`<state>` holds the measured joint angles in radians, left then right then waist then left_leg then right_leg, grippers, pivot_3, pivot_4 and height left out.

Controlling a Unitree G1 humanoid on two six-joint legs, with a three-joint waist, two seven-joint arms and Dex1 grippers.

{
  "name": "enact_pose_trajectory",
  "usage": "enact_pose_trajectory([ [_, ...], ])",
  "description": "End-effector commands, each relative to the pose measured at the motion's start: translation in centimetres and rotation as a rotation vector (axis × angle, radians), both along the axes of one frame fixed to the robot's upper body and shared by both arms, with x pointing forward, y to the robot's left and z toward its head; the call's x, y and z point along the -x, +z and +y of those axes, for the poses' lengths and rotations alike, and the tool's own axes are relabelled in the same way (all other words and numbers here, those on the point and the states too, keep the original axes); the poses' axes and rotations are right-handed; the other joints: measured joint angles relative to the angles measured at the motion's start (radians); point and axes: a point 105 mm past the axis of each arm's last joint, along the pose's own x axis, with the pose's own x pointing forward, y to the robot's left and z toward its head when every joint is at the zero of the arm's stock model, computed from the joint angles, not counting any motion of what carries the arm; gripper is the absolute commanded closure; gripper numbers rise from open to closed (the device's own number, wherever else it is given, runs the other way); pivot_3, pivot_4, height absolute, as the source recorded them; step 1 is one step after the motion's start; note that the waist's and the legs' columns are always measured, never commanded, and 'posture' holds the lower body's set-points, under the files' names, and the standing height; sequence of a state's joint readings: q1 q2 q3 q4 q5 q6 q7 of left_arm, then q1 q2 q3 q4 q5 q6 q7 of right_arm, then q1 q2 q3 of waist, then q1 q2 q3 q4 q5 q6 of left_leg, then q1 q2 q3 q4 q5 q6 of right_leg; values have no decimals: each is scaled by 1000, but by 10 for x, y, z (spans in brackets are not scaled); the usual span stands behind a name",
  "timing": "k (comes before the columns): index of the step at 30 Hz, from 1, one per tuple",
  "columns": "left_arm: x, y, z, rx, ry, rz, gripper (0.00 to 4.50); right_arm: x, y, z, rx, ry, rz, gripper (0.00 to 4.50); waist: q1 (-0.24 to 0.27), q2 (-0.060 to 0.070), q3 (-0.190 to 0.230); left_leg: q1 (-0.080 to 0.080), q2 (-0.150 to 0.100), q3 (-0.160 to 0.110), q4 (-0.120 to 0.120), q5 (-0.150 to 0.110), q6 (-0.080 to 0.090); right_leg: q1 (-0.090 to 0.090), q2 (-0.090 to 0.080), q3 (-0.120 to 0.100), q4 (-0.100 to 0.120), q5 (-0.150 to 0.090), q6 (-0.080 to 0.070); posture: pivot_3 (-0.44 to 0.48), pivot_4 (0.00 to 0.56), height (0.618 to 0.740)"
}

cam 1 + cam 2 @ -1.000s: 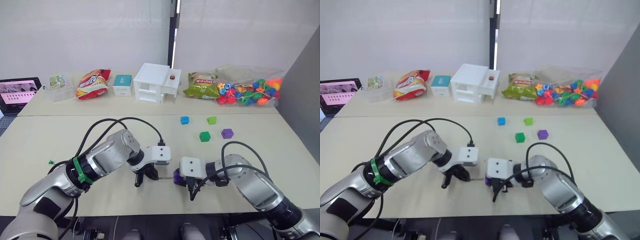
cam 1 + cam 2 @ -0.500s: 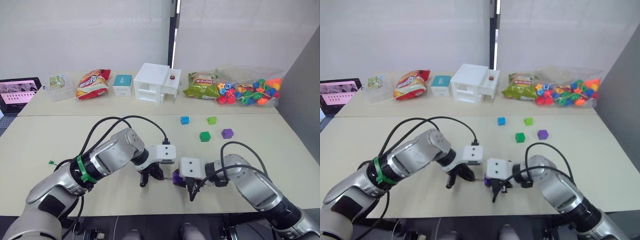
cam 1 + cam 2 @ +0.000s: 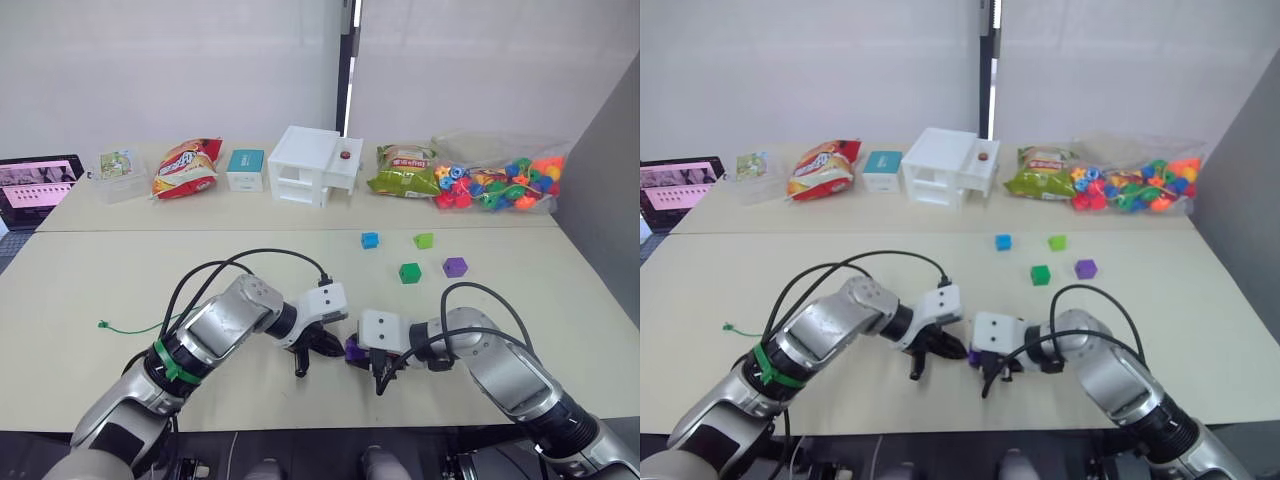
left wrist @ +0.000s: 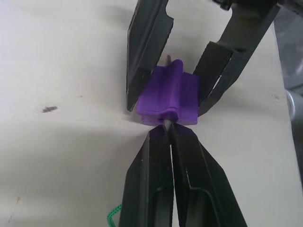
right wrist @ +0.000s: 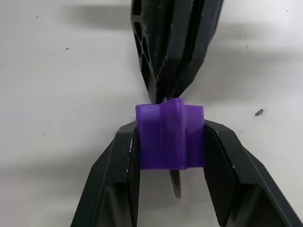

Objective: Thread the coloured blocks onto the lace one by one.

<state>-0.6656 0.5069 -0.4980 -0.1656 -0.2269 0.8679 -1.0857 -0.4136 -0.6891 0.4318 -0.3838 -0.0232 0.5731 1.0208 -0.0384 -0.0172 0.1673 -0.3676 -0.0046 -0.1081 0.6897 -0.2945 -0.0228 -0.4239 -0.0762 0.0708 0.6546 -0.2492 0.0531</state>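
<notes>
Between right fingers (image 5: 215, 184): purple block (image 5: 169, 136)

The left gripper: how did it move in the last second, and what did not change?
The left gripper, shut on the lace, moved right, toward the right gripper; the lace's dark tip now sticks out of the far side of the purple block. A stretch of lace came into sight on the table. The right gripper stayed clamped on the block; the four other blocks stayed in place.
</notes>
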Motion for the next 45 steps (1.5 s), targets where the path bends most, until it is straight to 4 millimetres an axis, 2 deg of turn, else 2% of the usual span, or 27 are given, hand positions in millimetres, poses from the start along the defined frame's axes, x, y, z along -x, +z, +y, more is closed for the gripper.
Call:
enact_pose_trajectory([
  [1, 2, 21, -15, 141, -66, -83, 4500, -1, 0, -3, -14, -31, 1, 3158, 5, 0, 0, 0, 0, 0, 1, 0, 0, 0, 0, 0, 1, 0, 0, 0, 150, 740],
  [6, -9, 23, -15, 213, -40, -124, 4500, 1, 0, -5, -11, -28, 6, 3158, 10, 0, 0, -1, -1, 0, 4, 0, 0, 1, 0, 0, 1, 0, 0, 0, 150, 740],
  [9, -5, 28, -14, 263, -75, -50, 3536, 1, 0, -5, -8, -25, 9, 3158, 9, 0, 0, -1, -1, 0, 4, 0, 1, 0, 0, 0, 1, 0, 0, 0, 150, 740],
  [14, -6, 39, -3, 276, -91, -59, 1898, 1, -1, -8, -2, -37, 10, 3158, 4, 0, 0, 0, -1, 0, 4, -1, 1, 1, 0, 0, 2, 0, 0, 0, 150, 740],
  [18, -5, 46, 16, 228, -117, -60, 622, 0, -3, -12, 7, -54, 10, 3158, -2, 0, 0, 0, 0, 0, 3, -1, 1, 1, 0, 0, 2, 0, 0, 0, 150, 740],
  [23, -4, 41, 40, 184, -105, -72, 622, -3, -4, -16, 14, -71, 5, 3158, -1, 0, 0, 0, 0, 0, 4, -1, 1, 1, 0, 0, 2, 0, 0, 0, 150, 740],
  [27, -6, 17, 51, 93, -92, -119, 622, -3, -4, -17, 14, -79, 4, 3158, -1, 0, 0, 0, 0, 0, 4, -1, 1, 1, 0, 0, 2, 0, 0, 0, 150, 740],
  [32, -15, 0, 41, 87, -53, -190, 622, -2, -3, -17, 15, -79, 5, 3158, 6, 0, 0, 0, -1, 0, 4, -1, 1, 1, 0, 0, 1, 0, 0, 0, 150, 740],
  [40, -21, -20, 41, 57, -60, -230, 622, 0, -1, -18, 16, -84, 5, 3158, 7, -1, 0, 0, -1, 0, 4, -1, 1, 1, 0, 0, 1, 0, 0, 0, 150, 740],
  [45, -16, -20, 30, 111, -80, -220, 2099, 0, -1, -19, 15, -95, 7, 3158, 9, -1, 0, 0, -1, 0, 4, -1, 1, 1, 0, 0, 1, 0, 0, 0, 150, 740],
])
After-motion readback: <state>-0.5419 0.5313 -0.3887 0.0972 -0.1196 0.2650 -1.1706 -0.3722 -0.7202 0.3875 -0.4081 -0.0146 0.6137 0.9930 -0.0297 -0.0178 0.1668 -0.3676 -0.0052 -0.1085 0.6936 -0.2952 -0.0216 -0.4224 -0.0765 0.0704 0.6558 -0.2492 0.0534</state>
